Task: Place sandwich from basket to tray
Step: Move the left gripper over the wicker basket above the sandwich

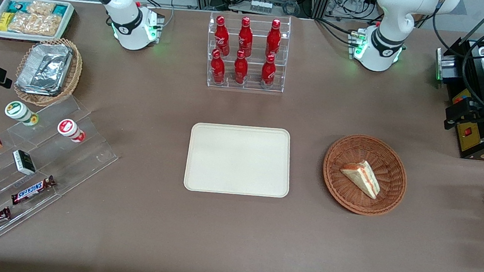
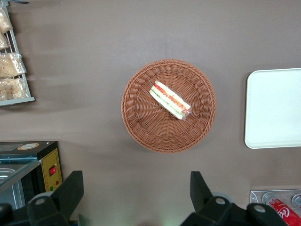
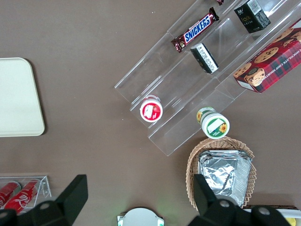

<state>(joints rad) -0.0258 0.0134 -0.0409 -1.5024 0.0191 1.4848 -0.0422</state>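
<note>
- Lying mid-table, the flat cream-coloured rectangular tray (image 1: 239, 159) with its low raised rim sits bare on the brown table surface (image 1: 228, 245); nothing has been put on it.
- Beside the tray, toward the working arm's end of the table, the round reddish-brown woven wicker basket (image 1: 389, 198) holds the small triangular white-bread sandwich (image 1: 361, 177), which rests on the basket floor with its red, pink and green filling edge showing.
- So the task appears to be at its very start: the sandwich is untouched in the basket, and the reach, the grasp, the carry across to the tray and the release are all left to do.
- The left arm's gripper (image 2: 136, 197) hangs high above the table, well clear of the basket, with its two dark fingers (image 2: 70, 190) spread wide and nothing between them; the wrist view looks straight down on the basket and sandwich.
- Farther from the front camera, a clear acrylic rack of red bottles (image 1: 247, 53) stands on the table, well apart from the tray.
- The surface is a plain matt brown covering, seemingly flat and even; past it the room shows cables and metal framing.
</note>
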